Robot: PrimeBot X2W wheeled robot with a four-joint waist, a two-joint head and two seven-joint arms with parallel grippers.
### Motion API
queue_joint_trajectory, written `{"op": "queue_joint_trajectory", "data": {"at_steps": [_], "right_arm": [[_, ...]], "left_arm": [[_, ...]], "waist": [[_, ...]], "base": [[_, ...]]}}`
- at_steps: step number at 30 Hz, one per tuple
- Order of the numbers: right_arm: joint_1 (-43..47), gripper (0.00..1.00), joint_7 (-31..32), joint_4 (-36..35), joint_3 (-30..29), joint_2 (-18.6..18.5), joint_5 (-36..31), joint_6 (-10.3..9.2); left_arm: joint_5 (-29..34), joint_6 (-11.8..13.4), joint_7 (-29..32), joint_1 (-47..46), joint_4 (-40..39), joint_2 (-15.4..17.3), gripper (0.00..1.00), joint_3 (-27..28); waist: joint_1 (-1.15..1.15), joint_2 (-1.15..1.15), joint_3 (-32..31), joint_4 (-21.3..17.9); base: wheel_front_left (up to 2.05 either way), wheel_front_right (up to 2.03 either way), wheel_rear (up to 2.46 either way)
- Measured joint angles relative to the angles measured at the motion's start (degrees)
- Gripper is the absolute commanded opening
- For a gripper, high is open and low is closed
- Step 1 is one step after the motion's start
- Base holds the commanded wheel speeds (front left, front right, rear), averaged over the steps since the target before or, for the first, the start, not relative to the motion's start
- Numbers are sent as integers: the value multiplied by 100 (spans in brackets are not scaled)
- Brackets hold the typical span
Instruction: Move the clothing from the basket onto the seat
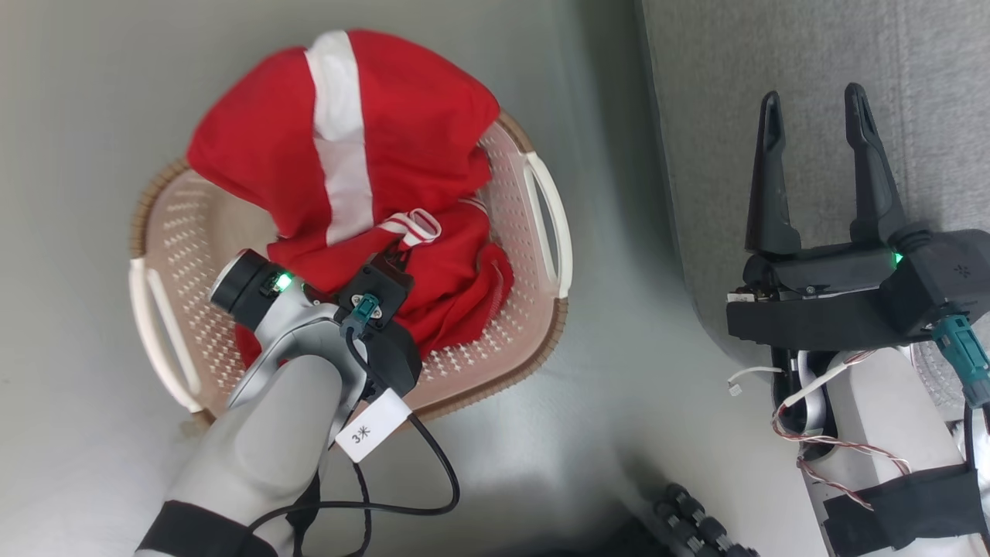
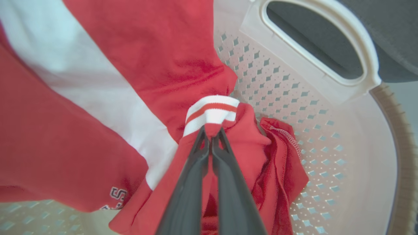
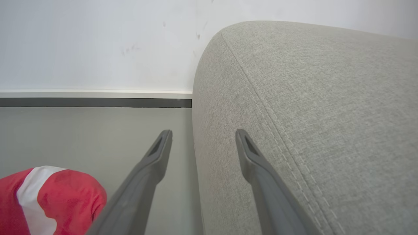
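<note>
Presently we find the left gripper [image 2: 212,132] down inside the basket [image 1: 510,224]. Its two dark fingers are pressed together on a fold of the clothing [image 1: 402,131], just beneath a band of white-and-red striped trim [image 2: 211,111]. We judge that spot suits a pinch because the doubled edge gives firmer purchase than loose cloth. The clothing lies heaped in the basket, its upper part mounded over the far rim, and none of it rests on the seat [image 1: 820,46]. The basket stands on the pale floor [image 1: 619,348] near the seat, which keeps the carry short. The right gripper [image 1: 812,104] hangs over the seat's rounded edge with its fingers spread apart and nothing between them. We take it to be held clear so the left arm can lift unhindered. In our judgement the grasp is made and the transfer not yet begun. A second garment may drag up with the pinched one, since the folds overlap
</note>
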Motion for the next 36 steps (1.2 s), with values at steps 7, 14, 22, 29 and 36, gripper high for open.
{"op": "queue_joint_trajectory", "data": {"at_steps": [7,14,22,29,36], "right_arm": [[21,100,0,388,-135,-113,0,66],[126,100,0,677,-288,-242,7,118],[307,100,1,985,-399,-289,55,168],[500,100,1,1198,-454,-328,79,252],[612,100,1,1396,-400,-290,101,325]], "left_arm": [[-244,-97,-248,36,-138,-58,0,-19],[-481,-146,-316,141,-378,-91,0,-89],[-844,-154,-347,337,-789,-101,0,-231],[-1191,-194,-348,451,-1195,-105,0,-312],[-1528,-201,-348,607,-1441,-114,0,-296]], "waist": [[0,0,-526,244],[0,0,-1022,492],[-1,0,-1618,765],[-1,0,-2149,978],[-1,0,-2679,1185]], "base": [[0,0,0],[0,0,0],[0,0,0],[0,0,0],[0,0,0]]}}
